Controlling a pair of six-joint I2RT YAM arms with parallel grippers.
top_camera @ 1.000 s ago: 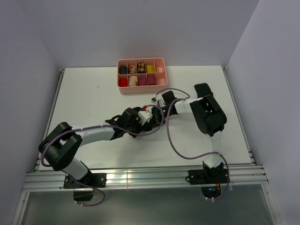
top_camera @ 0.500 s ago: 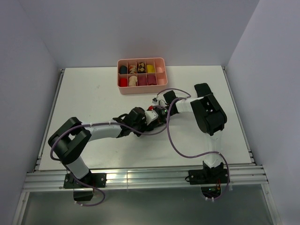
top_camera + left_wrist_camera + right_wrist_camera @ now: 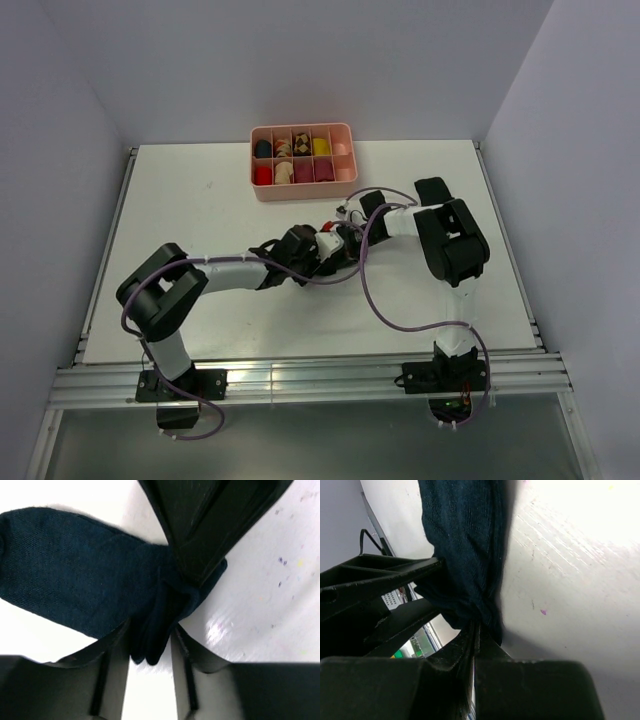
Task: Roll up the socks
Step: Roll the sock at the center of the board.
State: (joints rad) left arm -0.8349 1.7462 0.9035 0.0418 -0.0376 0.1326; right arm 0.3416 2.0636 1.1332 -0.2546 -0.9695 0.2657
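on the white surface (image 3: 200,200), midway between the arms, the dark sock (image 3: 75,580) is lying with one end bunched. the right gripper (image 3: 476,627) is clamping that bunch; the left gripper (image 3: 149,640) is straddling it, though i cannot tell whether it is pinching. any opposing tug is risking the fabric slipping free, or the fingers colliding.
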